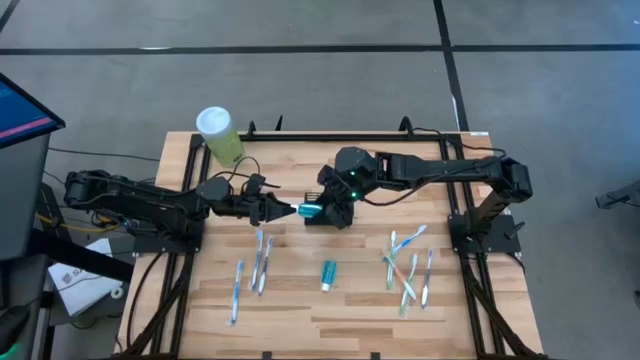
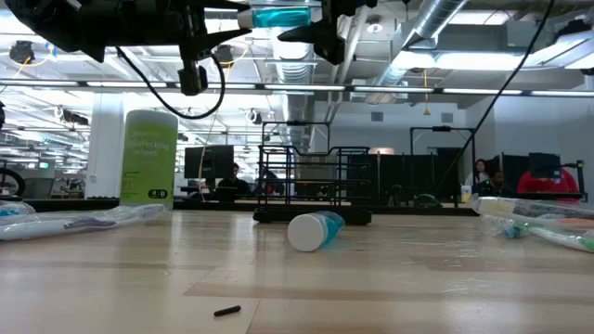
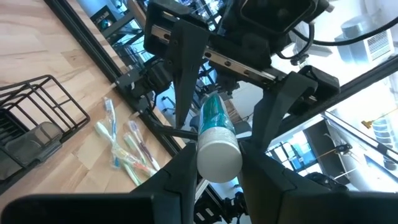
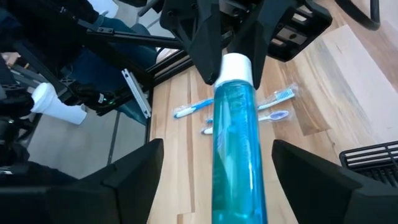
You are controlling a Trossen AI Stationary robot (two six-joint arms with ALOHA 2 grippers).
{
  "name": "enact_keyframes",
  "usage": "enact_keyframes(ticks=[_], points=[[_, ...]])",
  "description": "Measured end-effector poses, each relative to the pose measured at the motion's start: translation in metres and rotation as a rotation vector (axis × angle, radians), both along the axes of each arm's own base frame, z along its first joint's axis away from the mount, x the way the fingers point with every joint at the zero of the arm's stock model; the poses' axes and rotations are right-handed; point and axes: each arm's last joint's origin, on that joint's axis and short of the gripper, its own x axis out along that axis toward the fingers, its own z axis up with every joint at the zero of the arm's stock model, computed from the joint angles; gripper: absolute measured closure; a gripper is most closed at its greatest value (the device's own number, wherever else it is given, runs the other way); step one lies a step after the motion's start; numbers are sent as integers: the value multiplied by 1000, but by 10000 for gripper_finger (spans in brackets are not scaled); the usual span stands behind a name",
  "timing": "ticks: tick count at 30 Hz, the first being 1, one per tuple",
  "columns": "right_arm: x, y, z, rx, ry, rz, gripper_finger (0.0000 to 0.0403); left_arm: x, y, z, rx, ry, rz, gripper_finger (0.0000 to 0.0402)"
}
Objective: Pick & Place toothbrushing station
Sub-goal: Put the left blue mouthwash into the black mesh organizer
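Handover in mid-air: my left gripper [image 4: 231,46] clamps the cap end of the teal tube [image 4: 235,149], my right gripper [image 3: 230,112] spread wide around it. The toothbrushing station [image 2: 314,186] stands on the table [image 1: 470,300] beneath, apparently unfilled; toothbrushes [image 1: 408,268] and a second tube [image 2: 314,230] remain on the wood.

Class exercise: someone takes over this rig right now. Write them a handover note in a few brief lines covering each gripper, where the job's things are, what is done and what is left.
Left gripper: shut on the white cap end of a teal tube, held in the air over the table.
Right gripper: open, fingers either side of the tube, not gripping.
Toothbrushing station: upright mid-table, nothing visible in it.
Second tube and toothbrushes lie loose on the table.
Done: tube passed to the left arm. Left: load the station.
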Motion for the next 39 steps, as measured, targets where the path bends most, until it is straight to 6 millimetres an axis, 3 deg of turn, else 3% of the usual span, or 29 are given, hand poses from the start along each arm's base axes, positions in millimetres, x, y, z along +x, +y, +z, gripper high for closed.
enact_keyframes(ticks=[13,22,26,33,39], points=[[-9,-6,14,36,-33,-13,110,0,-1,-2,-8,20,-18,309],[-31,-17,31,37,-20,-55,110,1,-1,-7,-5,96,-22,309],[-41,-21,32,38,30,-69,110,9,0,4,59,205,-27,309],[-57,-26,31,10,133,-126,110,17,7,41,200,334,13,309],[-69,-28,27,-63,240,-193,110,30,19,46,234,472,33,309]])
